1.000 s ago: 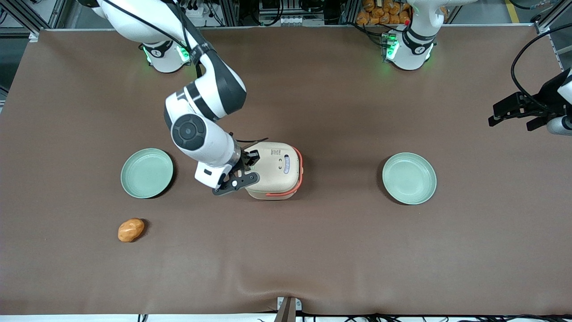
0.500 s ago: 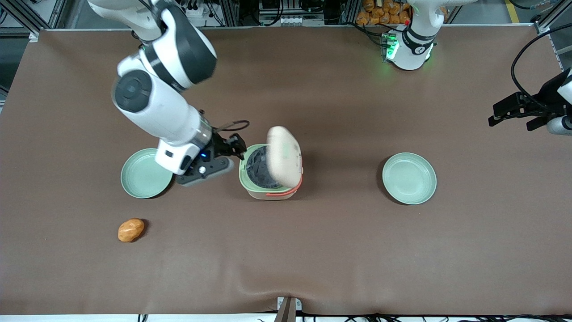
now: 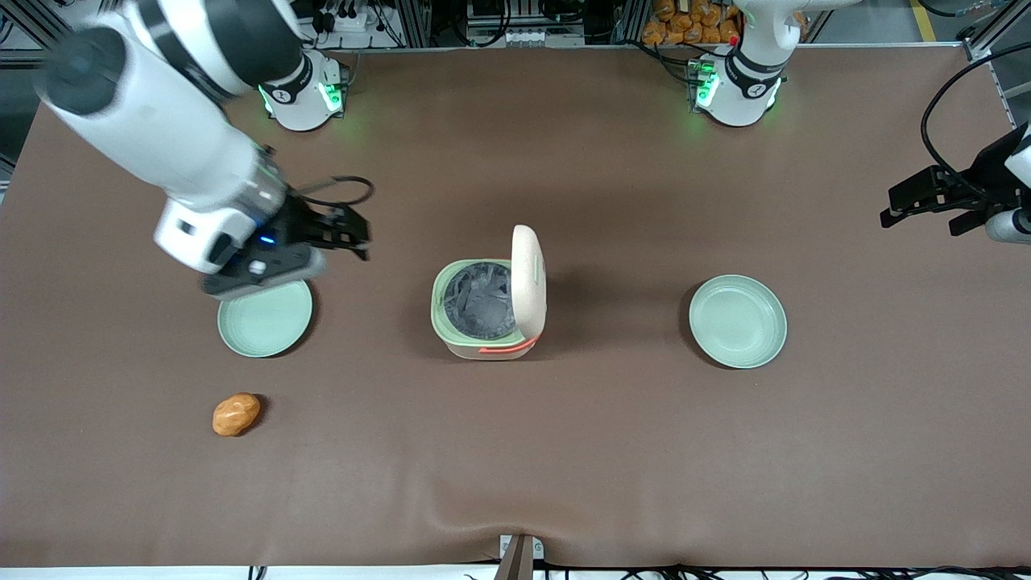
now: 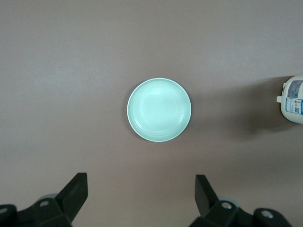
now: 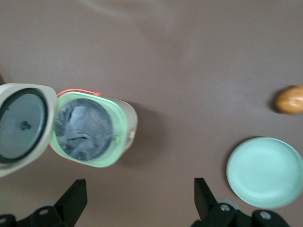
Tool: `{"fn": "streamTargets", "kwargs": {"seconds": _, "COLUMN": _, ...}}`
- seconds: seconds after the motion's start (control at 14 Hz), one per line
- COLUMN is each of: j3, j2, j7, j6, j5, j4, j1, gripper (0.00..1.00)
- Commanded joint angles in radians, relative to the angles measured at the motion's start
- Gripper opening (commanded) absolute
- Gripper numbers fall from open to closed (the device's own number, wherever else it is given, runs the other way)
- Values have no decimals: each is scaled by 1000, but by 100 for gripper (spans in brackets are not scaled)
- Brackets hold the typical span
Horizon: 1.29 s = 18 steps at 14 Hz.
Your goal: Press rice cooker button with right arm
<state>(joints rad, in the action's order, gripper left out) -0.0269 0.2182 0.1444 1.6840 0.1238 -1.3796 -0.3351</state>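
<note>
A cream rice cooker (image 3: 487,302) sits mid-table with its lid (image 3: 527,278) standing upright, baring a pale green rim, a grey pot and a coral handle. The gripper (image 3: 342,238) hangs well apart from it, toward the working arm's end, fingers spread and empty, above a green plate (image 3: 266,322). A brown potato (image 3: 236,414) lies nearer the camera.

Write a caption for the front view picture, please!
Cream rice cooker stands lid-up while the right arm's open black gripper hovers above a pale green plate.
</note>
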Motion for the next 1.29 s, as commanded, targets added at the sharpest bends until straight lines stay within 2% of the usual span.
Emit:
{"fn": "streamTargets", "kwargs": {"seconds": 0.0, "j3": -67, "j2": -92, "j7": -9, "j6": -64, "j5": -16, "j4": -33, "j1": 145, "gripper": 100}}
{"fn": "streamTargets", "kwargs": {"seconds": 0.36, "j3": -59, "j2": -183, "j7": -11, "j6": -217, "j5": -26, "j4": -56, "j1": 290, "gripper": 100}}
{"fn": "streamTargets", "kwargs": {"seconds": 0.71, "j3": 28, "j2": -209, "j7": -20, "j6": -253, "j5": -110, "j4": -91, "j1": 286, "gripper": 100}}
{"fn": "streamTargets", "kwargs": {"seconds": 0.86, "j3": 60, "j2": -209, "j7": -74, "j6": -253, "j5": -115, "j4": -98, "j1": 286, "gripper": 100}}
{"fn": "streamTargets", "kwargs": {"seconds": 1.21, "j3": 64, "j2": -209, "j7": -83, "j6": -262, "j5": -115, "j4": -107, "j1": 286, "gripper": 100}}
